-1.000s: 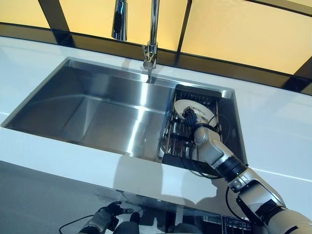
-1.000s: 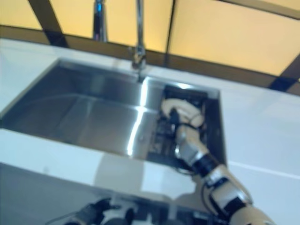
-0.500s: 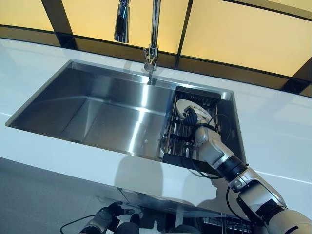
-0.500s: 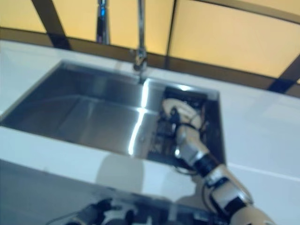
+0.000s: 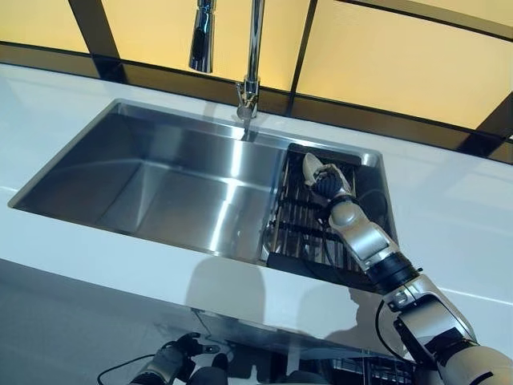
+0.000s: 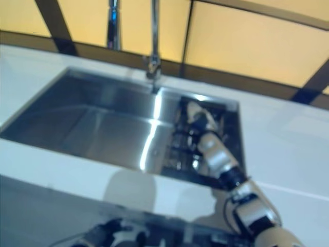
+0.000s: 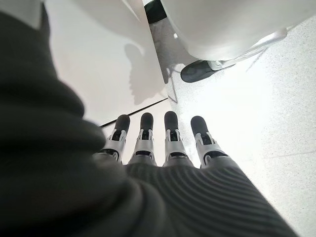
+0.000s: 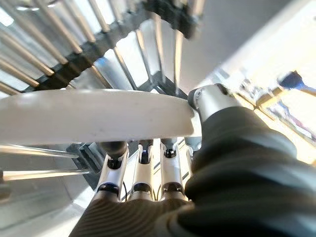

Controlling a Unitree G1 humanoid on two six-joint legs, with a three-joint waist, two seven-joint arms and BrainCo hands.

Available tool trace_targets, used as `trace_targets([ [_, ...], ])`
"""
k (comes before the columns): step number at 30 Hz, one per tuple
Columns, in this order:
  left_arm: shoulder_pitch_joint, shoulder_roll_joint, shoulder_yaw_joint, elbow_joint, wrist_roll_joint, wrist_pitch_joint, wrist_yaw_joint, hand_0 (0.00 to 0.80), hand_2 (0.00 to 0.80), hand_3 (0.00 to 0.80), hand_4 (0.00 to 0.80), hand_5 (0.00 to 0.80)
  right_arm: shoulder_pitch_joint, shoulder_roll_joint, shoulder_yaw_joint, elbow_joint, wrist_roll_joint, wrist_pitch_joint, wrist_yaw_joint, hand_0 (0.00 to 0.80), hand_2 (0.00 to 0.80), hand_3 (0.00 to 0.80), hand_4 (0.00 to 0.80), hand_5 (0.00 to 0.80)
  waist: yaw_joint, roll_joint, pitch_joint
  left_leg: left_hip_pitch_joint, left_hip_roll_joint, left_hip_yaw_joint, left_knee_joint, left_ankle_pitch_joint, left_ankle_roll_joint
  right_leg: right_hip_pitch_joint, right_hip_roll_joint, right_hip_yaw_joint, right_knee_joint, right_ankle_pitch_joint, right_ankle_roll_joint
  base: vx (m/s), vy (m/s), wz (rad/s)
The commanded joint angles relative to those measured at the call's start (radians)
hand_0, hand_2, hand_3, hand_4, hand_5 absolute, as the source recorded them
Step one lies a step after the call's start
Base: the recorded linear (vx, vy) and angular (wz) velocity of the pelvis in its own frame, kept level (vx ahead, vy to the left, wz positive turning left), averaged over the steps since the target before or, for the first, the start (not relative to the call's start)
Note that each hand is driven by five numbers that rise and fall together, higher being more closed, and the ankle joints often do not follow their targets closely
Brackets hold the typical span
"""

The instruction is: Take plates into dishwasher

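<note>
A white plate (image 5: 312, 168) stands nearly on edge at the back of the black wire dish rack (image 5: 298, 233), which sits in the right end of the steel sink (image 5: 160, 188). My right hand (image 5: 329, 184) reaches into the rack and grips it. In the right wrist view the plate's rim (image 8: 94, 121) lies between the fingers (image 8: 140, 170) below and the thumb (image 8: 208, 98) above, with the rack's bars behind. My left hand (image 5: 171, 358) hangs low below the counter edge, and its fingers (image 7: 170, 138) are straight and hold nothing.
A tall tap (image 5: 252, 56) with a pull-out spray head (image 5: 202, 36) rises behind the sink. White counter (image 5: 449, 216) surrounds the basin. Part of a wire basket (image 5: 377, 370) shows under the counter's front edge at the lower right.
My right hand has raised the plate and turned it from tilted to nearly edge-on. The left hand has stayed put.
</note>
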Motion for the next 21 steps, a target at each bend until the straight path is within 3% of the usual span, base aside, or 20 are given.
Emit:
trace_targets([
  [1, -0.016, -0.008, -0.020, 0.034, 0.040, -0.021, 0.011, 0.000, 0.000, 0.000, 0.000, 0.000, 0.008, -0.028, -0.060, -0.109, 0.117, -0.114, -0.036, 0.800, 0.800, 0.800, 0.800, 0.800, 0.014, 0.022, -0.004, 0.025, 0.002, 0.084, -0.053, -0.007, 0.058, 0.023, -0.034, 0.019, 0.099, -0.062, 0.083, 0.016, 0.012, -0.07],
  [14, 0.008, -0.016, -0.026, 0.058, 0.031, -0.048, 0.034, 0.000, 0.000, 0.000, 0.000, 0.000, 0.078, 0.013, -0.159, -0.271, 0.323, -0.339, -0.130, 0.800, 0.800, 0.800, 0.800, 0.800, -0.002, 0.028, -0.008, 0.031, -0.003, 0.101, -0.049, -0.013, 0.066, 0.026, -0.034, 0.026, 0.091, -0.058, 0.081, 0.000, 0.001, -0.02],
  [21, 0.023, -0.015, -0.022, 0.064, 0.037, -0.061, 0.040, 0.000, 0.000, 0.000, 0.000, 0.000, 0.088, -0.010, -0.194, -0.347, 0.316, -0.392, -0.104, 0.800, 0.800, 0.800, 0.800, 0.800, -0.011, 0.035, -0.013, 0.031, -0.009, 0.103, -0.048, -0.015, 0.069, 0.023, -0.035, 0.033, 0.093, -0.058, 0.083, -0.002, 0.003, -0.03],
])
